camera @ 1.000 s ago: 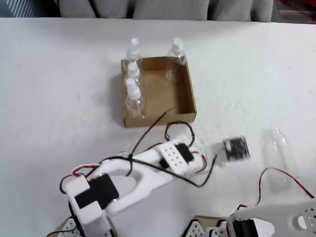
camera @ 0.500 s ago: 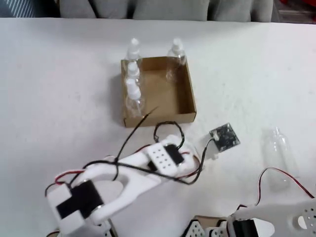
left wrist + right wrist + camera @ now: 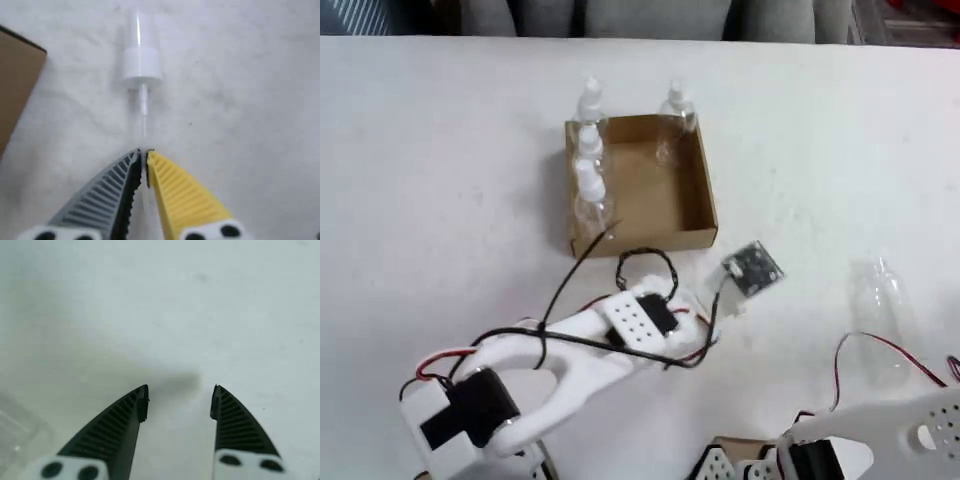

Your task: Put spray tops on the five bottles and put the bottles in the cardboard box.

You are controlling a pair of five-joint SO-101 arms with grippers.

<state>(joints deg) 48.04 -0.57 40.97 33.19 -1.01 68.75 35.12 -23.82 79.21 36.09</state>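
The left claw (image 3: 144, 154) pinches the thin dip tube (image 3: 144, 117) of the spray top (image 3: 142, 62), just below the cardboard box (image 3: 640, 243) in mid-frame; the right claw (image 3: 178, 402) hangs spread. The top is likely light with a bendy tube, so its stiff collar offers surer hold; the uncapped bottle (image 3: 882, 312) lies lower right

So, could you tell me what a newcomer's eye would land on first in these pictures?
Probably the left gripper, pinched shut on the thin tube of a white spray top beside a corner of the cardboard box. Next, the four topped bottles standing in that box, and the one topless clear bottle lying on its side to the right in the high view. The right gripper hangs open over the white table.
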